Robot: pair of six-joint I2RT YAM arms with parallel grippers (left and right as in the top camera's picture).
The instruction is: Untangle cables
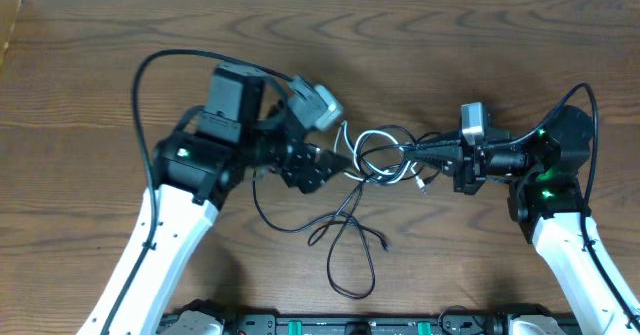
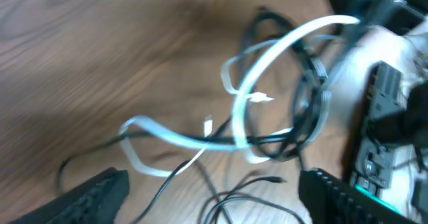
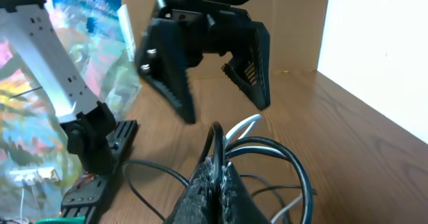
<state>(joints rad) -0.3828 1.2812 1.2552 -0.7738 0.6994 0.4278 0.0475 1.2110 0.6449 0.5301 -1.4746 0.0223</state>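
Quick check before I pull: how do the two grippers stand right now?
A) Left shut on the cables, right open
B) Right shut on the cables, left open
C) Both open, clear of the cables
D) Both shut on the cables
B: in the right wrist view the right gripper has its fingers pressed together with the cables looping out from between them, while the left gripper facing it has its jaws spread wide, holding nothing.
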